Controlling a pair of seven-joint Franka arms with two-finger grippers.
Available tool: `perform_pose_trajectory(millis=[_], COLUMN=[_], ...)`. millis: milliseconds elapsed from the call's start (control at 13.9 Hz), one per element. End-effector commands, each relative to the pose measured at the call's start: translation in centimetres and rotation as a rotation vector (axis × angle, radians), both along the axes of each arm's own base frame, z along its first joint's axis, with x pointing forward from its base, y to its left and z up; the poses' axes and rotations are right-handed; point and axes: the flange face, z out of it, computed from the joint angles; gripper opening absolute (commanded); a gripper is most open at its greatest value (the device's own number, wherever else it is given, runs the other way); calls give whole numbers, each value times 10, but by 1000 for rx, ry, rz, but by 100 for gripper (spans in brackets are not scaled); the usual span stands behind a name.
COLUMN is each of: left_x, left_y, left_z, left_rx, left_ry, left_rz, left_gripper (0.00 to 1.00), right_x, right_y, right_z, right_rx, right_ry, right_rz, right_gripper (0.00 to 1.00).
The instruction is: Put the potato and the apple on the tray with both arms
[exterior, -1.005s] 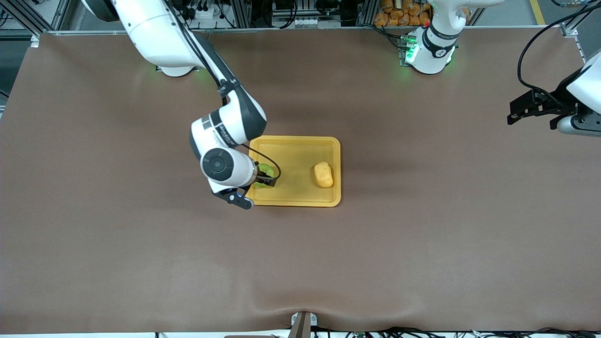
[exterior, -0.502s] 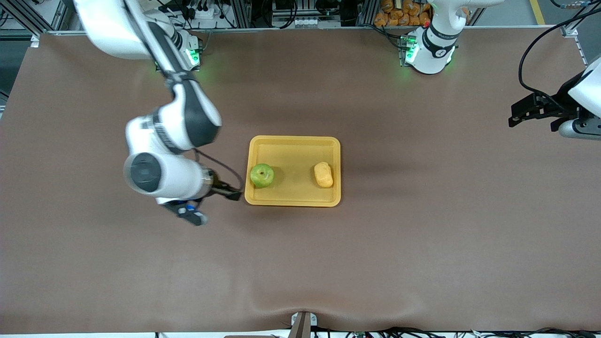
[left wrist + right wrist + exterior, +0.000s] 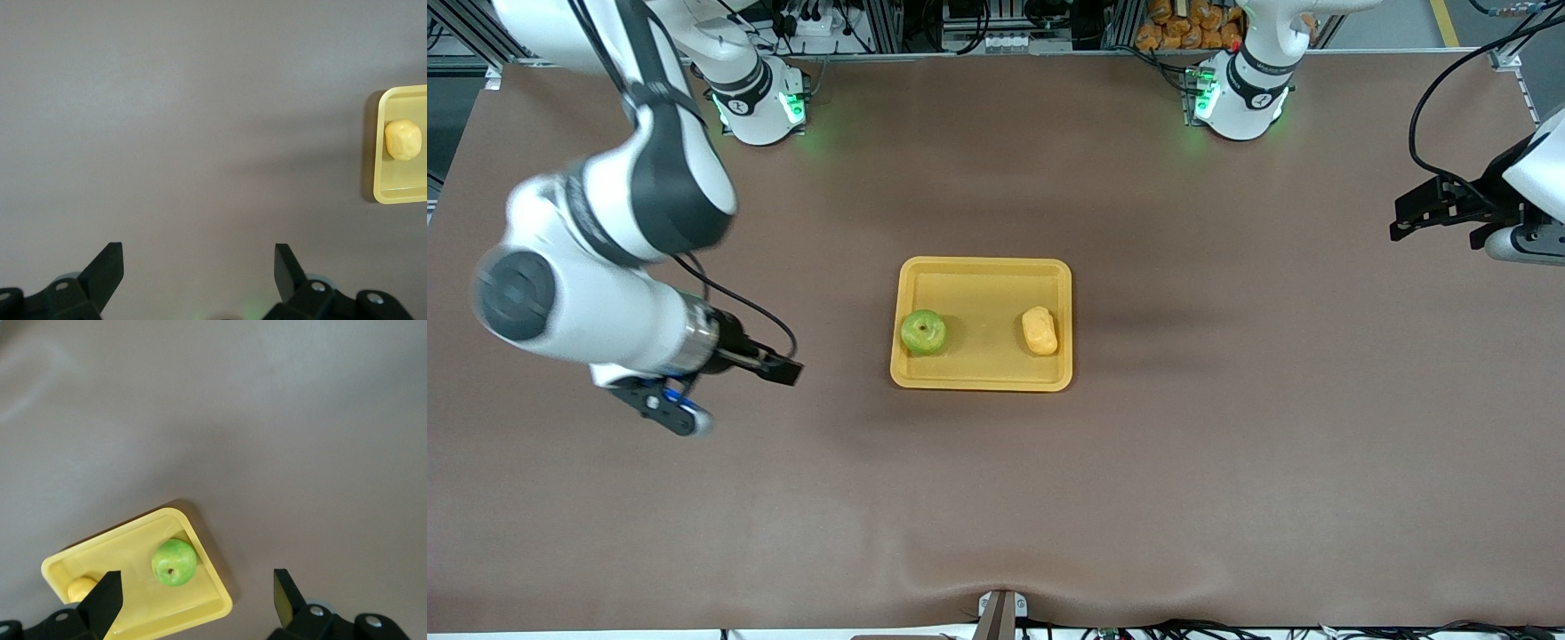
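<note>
The scene contains one tray (image 3: 981, 276), one apple (image 3: 923, 332), one potato (image 3: 1040, 330) and two grippers. The tray is a flat, rectangular yellow-orange plastic piece with rounded corners and a low raised rim; it sits at the centre of the front view on a smooth brown table (image 3: 996, 498). The round, glossy green apple rests in the tray at the end toward the right arm. The oblong, lumpy yellow potato rests in the tray at the end toward the left arm, apart from the apple. The right gripper (image 3: 781, 369) hangs empty over bare table at centre left, fingers spread. The left gripper (image 3: 1405, 218) waits at the right edge, fingers spread, empty.
</note>
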Motion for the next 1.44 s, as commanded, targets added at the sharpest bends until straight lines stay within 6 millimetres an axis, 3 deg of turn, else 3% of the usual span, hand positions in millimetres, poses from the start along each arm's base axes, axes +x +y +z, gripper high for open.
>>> perform_pose_trajectory(millis=[0,144,502,789,933,1148,1364], left_x=[0,0,0,0,0,0,0], left_y=[-1,-1,0,0,0,-1,0], left_z=[3,3,3,5,5,5,5], left_rx=[-6,-6,-8,-6,-8,-8,-8], left_ry=[-11,-11,-12,-16,-16,-15,-16], left_rz=[7,7,9,9,9,7,9], left_gripper=[100,100,100,100,100,100,100], right_x=[-21,-26,-52,-64,-72,-86,-110], right_y=[-34,-60,-114,-172,-212,-255,-262], right_z=[54,63,119,136,138,134,133], right_rx=[-2,-16,-103,-86,-62,-37,-21], right_ry=[-39,-21,-56,-54,-39,-49,-60], right_rz=[72,79,78,184,235,337,353], right_gripper=[100,100,100,100,100,100,100])
